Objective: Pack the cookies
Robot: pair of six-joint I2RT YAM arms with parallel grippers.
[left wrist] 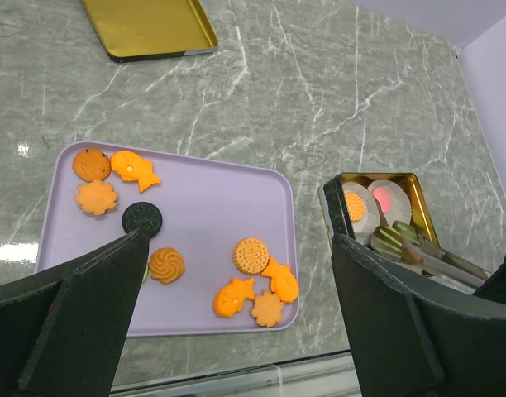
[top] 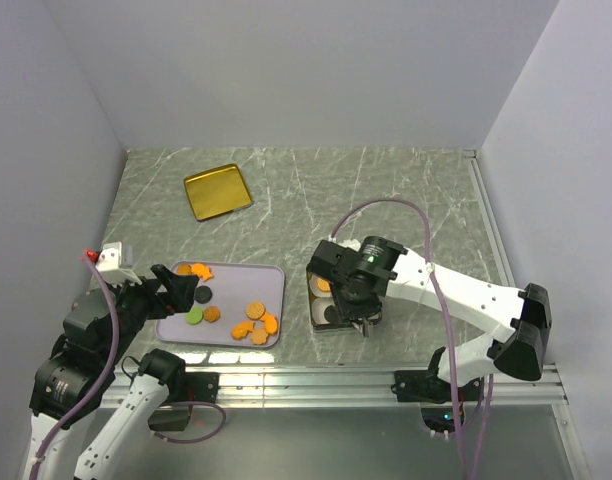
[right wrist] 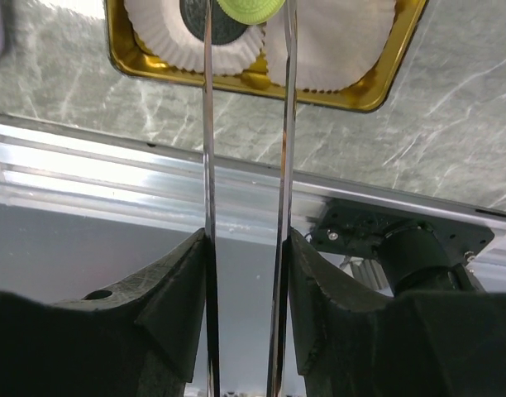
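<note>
Several cookies, mostly orange point(top: 256, 322), with a black one point(left wrist: 142, 217) among them, lie on a purple tray point(left wrist: 203, 198). My left gripper point(left wrist: 241, 240) hovers open above the tray's left side, holding nothing. My right gripper point(right wrist: 246, 240) is shut on metal tongs point(right wrist: 208, 124), over a gold tin point(right wrist: 352, 99) lined with white paper cups point(right wrist: 336, 50). A green cookie point(right wrist: 249, 8) sits pinched between the tong tips above the tin. One cup holds a black cookie point(right wrist: 224, 29). Seen from the left wrist, an orange cookie point(left wrist: 353, 206) and a pink one point(left wrist: 385, 198) also lie in the tin.
The tin's gold lid point(top: 217, 191) lies at the back left of the marble table. An aluminium rail point(top: 386, 378) runs along the table's near edge. Walls enclose the table on the left, back and right.
</note>
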